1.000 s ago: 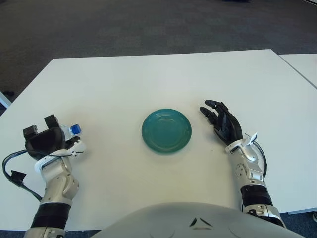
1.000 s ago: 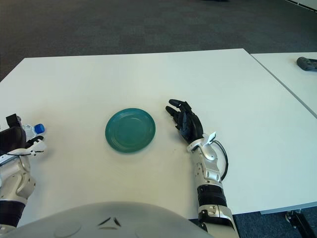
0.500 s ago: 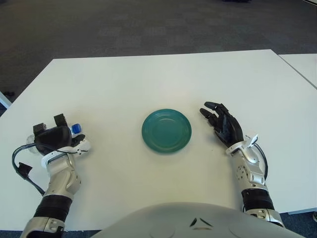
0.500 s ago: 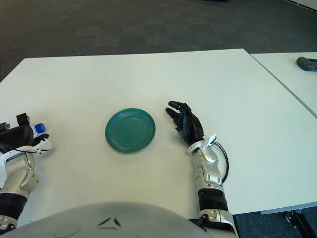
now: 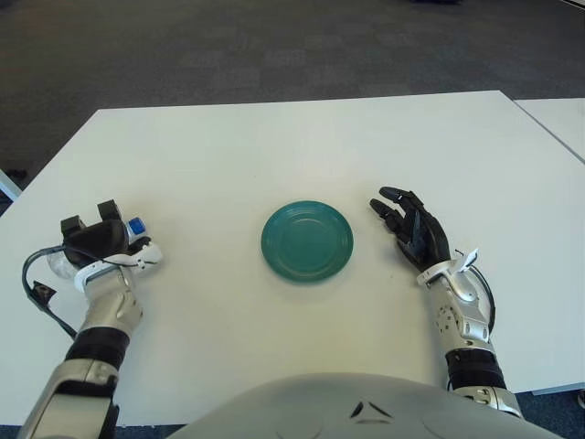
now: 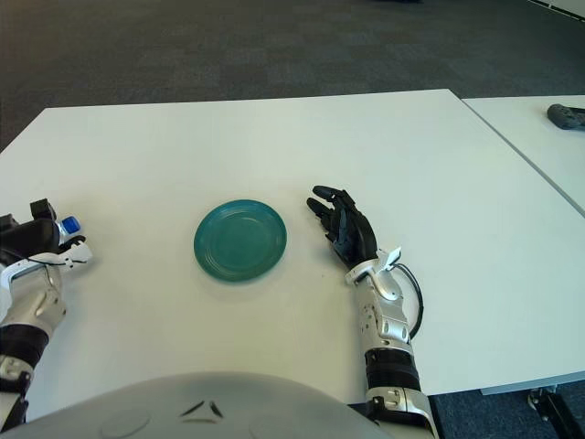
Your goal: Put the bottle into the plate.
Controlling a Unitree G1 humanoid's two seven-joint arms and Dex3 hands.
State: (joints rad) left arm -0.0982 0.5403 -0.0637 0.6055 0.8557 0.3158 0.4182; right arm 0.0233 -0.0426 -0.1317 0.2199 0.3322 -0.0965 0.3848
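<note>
The bottle (image 5: pixel 135 225) is mostly hidden: only its blue cap and a bit of clear body show past the dark left hand (image 5: pixel 94 241), which covers the rest. It sits near the left edge of the white bench (image 5: pixel 274 146), well apart from the plate. The left hand's fingers (image 5: pixel 110 210) are curled around the bottle, clamped on it, though the exact contact is hard to make out behind the hand's back. A black cable (image 5: pixel 37 291) loops out from the left wrist toward the bench edge.

The green plate (image 5: pixel 307 240) lies flat near the middle of the bench, between the two hands. Nothing is in it. Nothing stands between the bottle and the plate; that stretch of bench is bare white.

The right hand (image 5: pixel 414 231) shows just right of the plate, palm facing left, its dark fingers (image 5: pixel 391 203) spread apart and holding nothing. Its grey forearm runs down toward the lower edge of the view.

The robot's rounded grey torso (image 5: pixel 366 407) fills the bottom of the view and cuts off the near bench edge. At the far right, part of a second white bench (image 6: pixel 539 137) is cut off by the frame, with a small dark object (image 6: pixel 567 116) on it that is too small to identify. Dark carpet (image 5: pixel 274 46) lies beyond.
</note>
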